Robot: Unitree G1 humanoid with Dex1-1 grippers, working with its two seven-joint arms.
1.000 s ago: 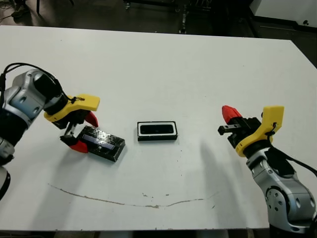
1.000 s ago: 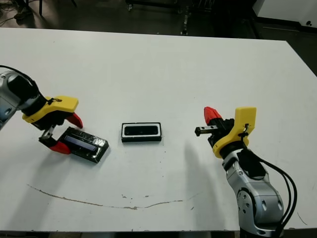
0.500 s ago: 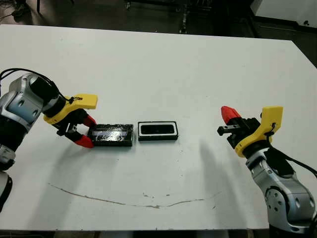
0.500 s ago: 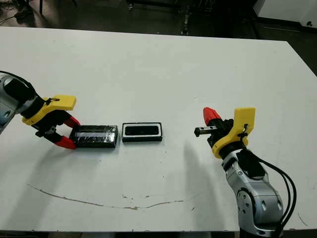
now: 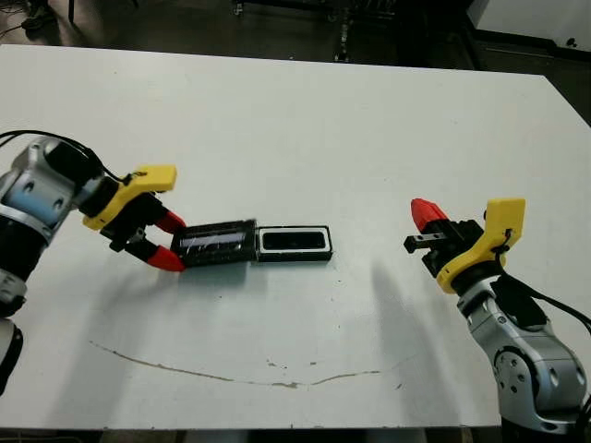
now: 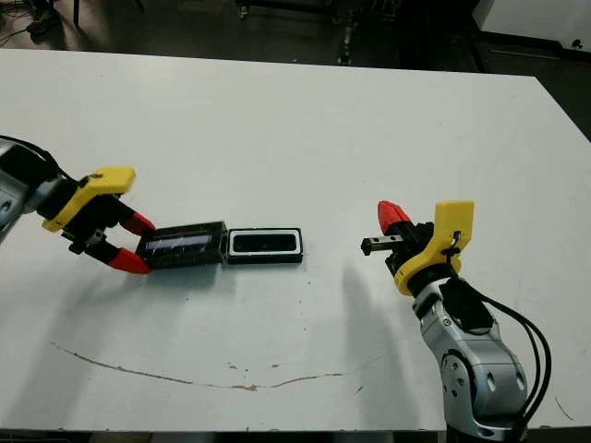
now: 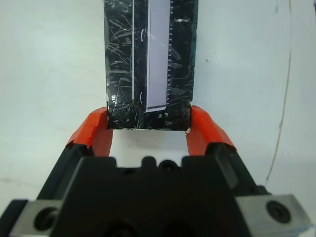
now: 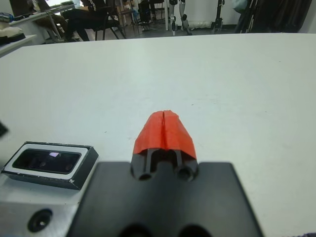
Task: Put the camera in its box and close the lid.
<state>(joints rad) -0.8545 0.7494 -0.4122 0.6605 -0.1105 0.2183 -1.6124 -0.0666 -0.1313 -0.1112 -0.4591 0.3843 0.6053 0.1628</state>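
Note:
The box (image 5: 294,243), a small black-walled tray with a white rim, lies at the table's middle. The camera (image 8: 48,160) rests inside it, dark and glossy with a purple glint. The lid (image 5: 214,244), flat, black and crinkly with a pale strip, sits just left of the box with its right end against the box's left wall. My left gripper (image 5: 174,242) is shut on the lid's left end, one red finger (image 7: 96,133) on each long side of the lid (image 7: 150,64). My right gripper (image 5: 425,212) hovers well right of the box, shut and holding nothing.
A thin brown curved mark (image 5: 231,374) runs across the white table near its front edge. Dark floor and equipment legs lie beyond the far edge. In the right wrist view a seated person (image 8: 84,15) shows far behind the table.
My left gripper has swung the lid from a slanted position into line with the box and carried it right until it meets the box's left end. The right arm has stayed put.

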